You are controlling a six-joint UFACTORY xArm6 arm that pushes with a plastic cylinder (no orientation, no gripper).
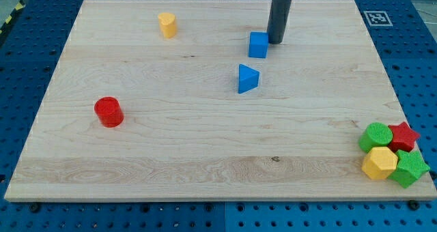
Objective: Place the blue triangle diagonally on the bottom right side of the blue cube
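**Tip beside the blue cube, triangle just below it**

The wooden bench (205, 143) fills most of the view, lying on a blue perforated surface (27, 48). My tip (276, 41) comes down from the view's top as a straight dark rod and ends just at the right of the blue cube (258, 45), close to or touching its upper right corner (I cannot tell which). This tool is a plain rod with nothing on it that spreads or clamps, so there is no hold on any block.

The blue triangle (247, 78) lies near the cube, below it and slightly toward the view's left, with a small strip of bare wood between the two. Its pointed end faces the view's right. It stands apart from my tip.

Toward the view's upper left sits a yellow block (167, 25), upright and alone. A red cylinder (108, 112) stands well apart from it, at the left of the bench.

In the bottom right corner four blocks huddle together: a green cylinder (376, 136), a red star (404, 136), a yellow hexagonal block (379, 163) and a green block (410, 168) at the very edge of the wood.

A fiducial marker (374, 18) is on the blue surface just outside the bench's top right corner.
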